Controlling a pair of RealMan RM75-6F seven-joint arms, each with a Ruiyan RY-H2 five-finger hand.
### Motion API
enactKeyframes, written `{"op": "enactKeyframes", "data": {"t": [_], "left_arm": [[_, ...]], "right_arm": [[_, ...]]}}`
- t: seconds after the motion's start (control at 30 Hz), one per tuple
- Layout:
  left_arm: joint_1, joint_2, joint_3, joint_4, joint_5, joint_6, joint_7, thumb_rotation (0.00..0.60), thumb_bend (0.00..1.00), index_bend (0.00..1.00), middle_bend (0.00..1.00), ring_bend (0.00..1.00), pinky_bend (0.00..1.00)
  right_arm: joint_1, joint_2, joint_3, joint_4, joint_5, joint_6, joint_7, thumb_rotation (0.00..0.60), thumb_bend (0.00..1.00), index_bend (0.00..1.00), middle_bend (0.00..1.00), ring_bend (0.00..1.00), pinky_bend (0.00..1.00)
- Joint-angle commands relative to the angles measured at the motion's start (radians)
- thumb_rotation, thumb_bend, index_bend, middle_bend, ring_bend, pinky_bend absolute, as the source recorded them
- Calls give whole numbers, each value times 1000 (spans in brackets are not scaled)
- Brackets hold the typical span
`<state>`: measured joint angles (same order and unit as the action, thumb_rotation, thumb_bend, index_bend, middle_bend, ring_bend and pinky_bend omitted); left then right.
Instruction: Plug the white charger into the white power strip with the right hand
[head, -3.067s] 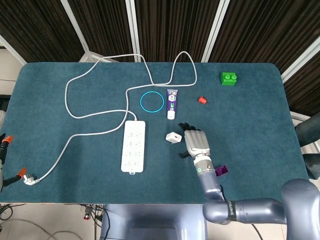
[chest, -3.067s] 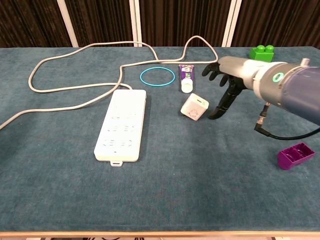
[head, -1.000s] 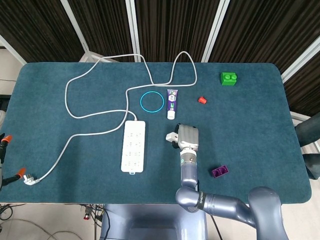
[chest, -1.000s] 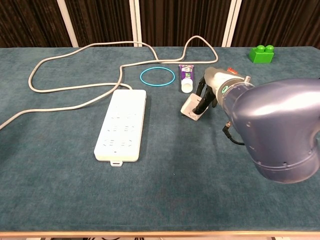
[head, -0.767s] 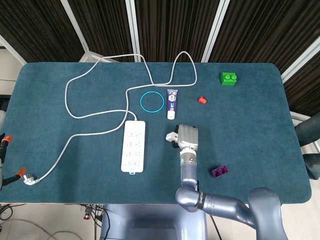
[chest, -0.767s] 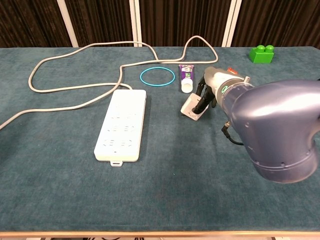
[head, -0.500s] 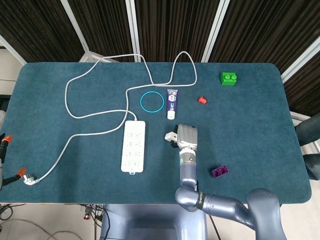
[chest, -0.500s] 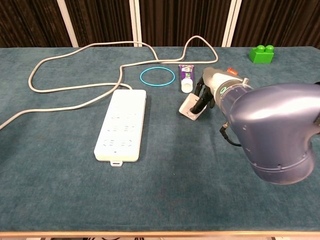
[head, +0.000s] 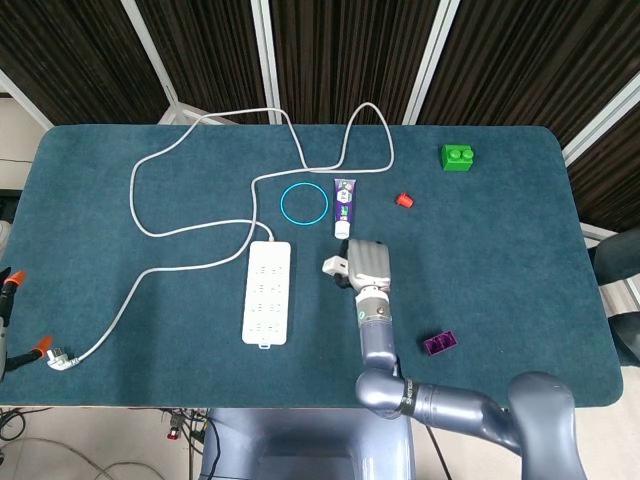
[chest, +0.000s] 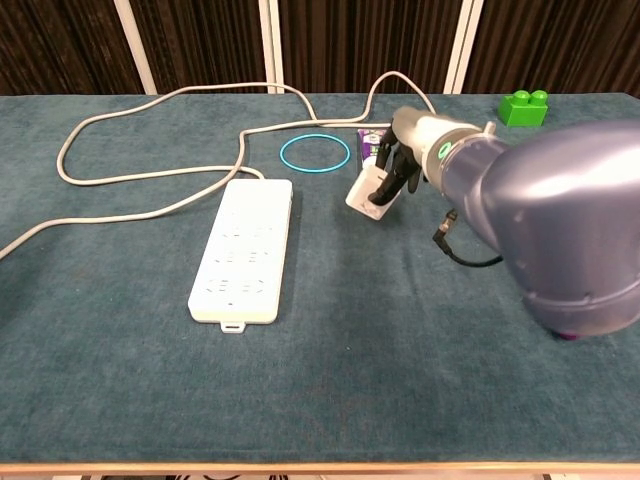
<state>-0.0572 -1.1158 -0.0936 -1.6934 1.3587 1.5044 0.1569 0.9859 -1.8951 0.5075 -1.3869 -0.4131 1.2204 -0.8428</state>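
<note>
Now right robot hand — fingers curled around white charger, gripping it, right of white power strip

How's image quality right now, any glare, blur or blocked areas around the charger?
Head view: even light, sharp, no glare; the right hand covers part of the charger. Chest view: the charger is sharp, but the near arm fills the right side, big and soft, hiding the table behind it.

White charger, white power strip, teal table.
</note>
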Motion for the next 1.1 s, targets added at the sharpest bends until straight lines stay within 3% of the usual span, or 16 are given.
{"op": "enactKeyframes", "data": {"t": [0.03,0.33,0.6,1.1], "left_arm": [[1,1,0,0,1,1,-2,600,153,102,0,0,0],[1,-7,-8,3,-11,10,11,600,153,102,0,0,0],[3,-6,-7,2,-10,11,9,600,154,102,0,0,0],[0,-1,-13,6,-23,3,-1,600,153,102,0,0,0]], "right_arm": [[28,87,0,-101,57,-39,-107,600,469,697,559,544,344],[84,160,-15,-199,119,-66,-195,600,470,706,562,544,344],[171,146,-22,-213,143,-45,-241,600,470,706,562,544,344],[288,50,-8,-75,172,-32,-234,600,471,706,564,544,344]]}}
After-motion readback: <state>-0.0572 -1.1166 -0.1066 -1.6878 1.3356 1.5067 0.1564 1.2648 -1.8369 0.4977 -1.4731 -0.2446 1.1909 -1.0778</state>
